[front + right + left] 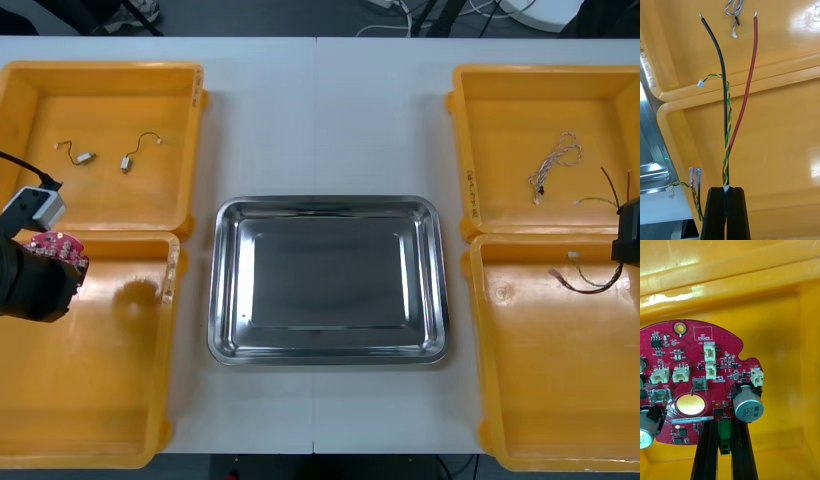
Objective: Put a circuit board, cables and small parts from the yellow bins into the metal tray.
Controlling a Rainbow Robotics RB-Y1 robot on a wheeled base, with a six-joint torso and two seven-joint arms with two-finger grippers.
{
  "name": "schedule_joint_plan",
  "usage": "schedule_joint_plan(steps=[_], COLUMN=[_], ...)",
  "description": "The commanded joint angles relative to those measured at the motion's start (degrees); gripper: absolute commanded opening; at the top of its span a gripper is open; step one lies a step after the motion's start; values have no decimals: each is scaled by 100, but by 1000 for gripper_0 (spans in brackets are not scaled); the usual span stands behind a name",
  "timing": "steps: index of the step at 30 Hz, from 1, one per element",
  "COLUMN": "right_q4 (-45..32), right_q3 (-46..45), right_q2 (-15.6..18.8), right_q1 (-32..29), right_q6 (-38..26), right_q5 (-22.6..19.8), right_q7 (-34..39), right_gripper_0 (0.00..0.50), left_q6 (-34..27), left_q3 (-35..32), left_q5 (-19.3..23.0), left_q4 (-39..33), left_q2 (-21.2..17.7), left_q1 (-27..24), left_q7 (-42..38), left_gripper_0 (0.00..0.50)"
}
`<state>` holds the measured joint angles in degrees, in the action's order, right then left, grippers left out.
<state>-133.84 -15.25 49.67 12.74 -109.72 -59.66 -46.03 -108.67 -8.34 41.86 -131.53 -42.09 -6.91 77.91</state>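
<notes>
At 9 o'clock from the shiny metal tray [328,206], the left gripper [724,425] is clamped on the edge of a round red circuit board [696,382], holding it above the near left yellow plastic bin [100,400]. At 3 o'clock from the tray, the right gripper [726,189] pinches a cable bundle [727,153] of one black, one red and a twisted green-and-yellow pair. It is over the meeting rims of the two right yellow bins [545,240].

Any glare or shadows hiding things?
Front view: tray reflects dully; soft shadow in the left near bin. Right wrist view: bright spots on the bins behind the right gripper's cables. Left wrist view: glare streak on the bin rim beyond the left gripper's board.
</notes>
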Motion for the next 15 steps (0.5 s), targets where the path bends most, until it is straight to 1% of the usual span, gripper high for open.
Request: schedule_joint_plan(steps=[1, 7, 15], right_q4=[-186, -186, -195], right_q3=[110, 241, 496], right_q2=[237, 237, 237], right_q1=[176, 211, 387], right_q6=[-28, -28, -28], right_q5=[-81, -160, -239], right_q7=[-952, -1620, -1655], right_gripper_0=[0, 0, 0], left_q6=[-120, -133, -133], left_q3=[158, 456, 1045], left_q5=[-46, -116, -143], left_q4=[-259, -365, -418], left_q2=[-132, -132, -132], left_q1=[-372, -645, -1058], left_q7=[-874, -1129, -1814], left_gripper_0=[0, 0, 0])
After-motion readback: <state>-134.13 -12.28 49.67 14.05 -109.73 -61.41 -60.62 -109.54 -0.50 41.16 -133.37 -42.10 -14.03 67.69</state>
